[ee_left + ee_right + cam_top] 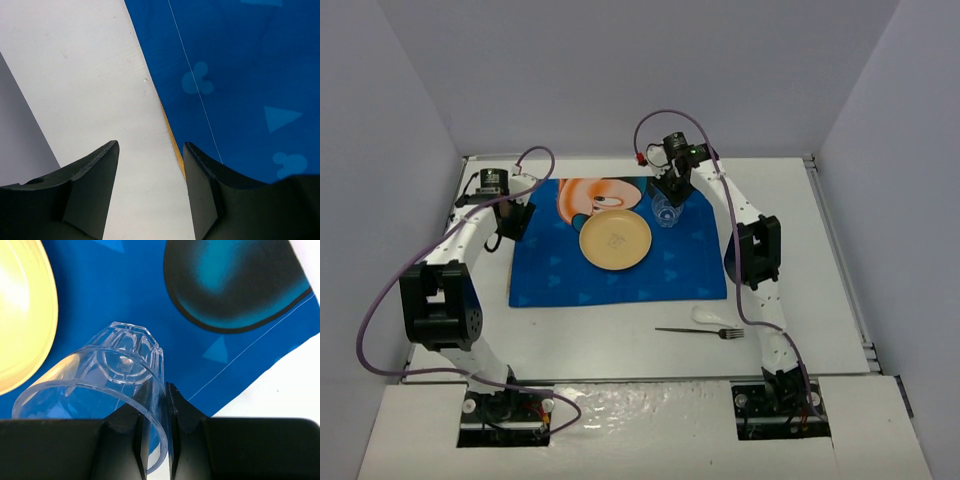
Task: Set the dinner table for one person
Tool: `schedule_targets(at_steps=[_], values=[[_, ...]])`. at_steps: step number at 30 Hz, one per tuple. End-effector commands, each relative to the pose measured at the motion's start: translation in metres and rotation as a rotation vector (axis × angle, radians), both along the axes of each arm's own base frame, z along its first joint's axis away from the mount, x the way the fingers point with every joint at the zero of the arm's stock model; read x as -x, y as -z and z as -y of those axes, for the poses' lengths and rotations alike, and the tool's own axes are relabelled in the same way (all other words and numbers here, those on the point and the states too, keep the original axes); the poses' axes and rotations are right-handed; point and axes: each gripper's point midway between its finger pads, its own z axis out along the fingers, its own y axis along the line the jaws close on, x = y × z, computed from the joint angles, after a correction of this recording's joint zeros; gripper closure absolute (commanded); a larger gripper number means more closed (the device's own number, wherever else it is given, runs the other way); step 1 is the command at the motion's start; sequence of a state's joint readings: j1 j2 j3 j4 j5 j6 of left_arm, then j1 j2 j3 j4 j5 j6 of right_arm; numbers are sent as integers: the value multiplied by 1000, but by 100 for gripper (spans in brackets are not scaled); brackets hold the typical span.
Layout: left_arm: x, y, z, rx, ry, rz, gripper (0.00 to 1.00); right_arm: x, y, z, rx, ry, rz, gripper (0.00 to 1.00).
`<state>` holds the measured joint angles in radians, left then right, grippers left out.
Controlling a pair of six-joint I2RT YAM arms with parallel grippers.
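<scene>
Left claw (150, 148) empty, right claw (155, 401) on the glass (120, 365).
My left claw hangs half open with nothing in it, over the spot where the blue mat's (620, 275) left edge meets the white bench (590, 340), which spreads under everything here. The yellow plate (615, 240) sits mid-mat. Just right of it, my right claw is pinched onto the clear glass's wall at the rim. Nearer me, off the mat, the fork (700, 331) and spoon (708, 316) lie on the bench.
</scene>
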<state>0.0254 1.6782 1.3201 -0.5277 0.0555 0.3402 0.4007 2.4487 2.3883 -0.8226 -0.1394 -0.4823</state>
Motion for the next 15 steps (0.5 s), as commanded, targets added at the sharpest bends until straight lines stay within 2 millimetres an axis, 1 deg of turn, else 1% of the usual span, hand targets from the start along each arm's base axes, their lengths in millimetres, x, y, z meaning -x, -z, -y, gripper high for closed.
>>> schedule_targets(at_steps=[1,8,10,12,15], values=[[-8,-44,3,-10,26,133,49,-41,-82,-8,-116,43,252,100],[-9,-36,3,-7,29,117,49,-69,-65,20,-93,123,279,100],[-9,-34,3,-4,30,115,49,-74,-59,26,-88,136,283,100],[-8,-33,4,-3,34,111,49,-82,-59,33,-95,154,298,100],[-7,-31,4,-7,37,106,49,-87,-48,41,-78,166,290,100]])
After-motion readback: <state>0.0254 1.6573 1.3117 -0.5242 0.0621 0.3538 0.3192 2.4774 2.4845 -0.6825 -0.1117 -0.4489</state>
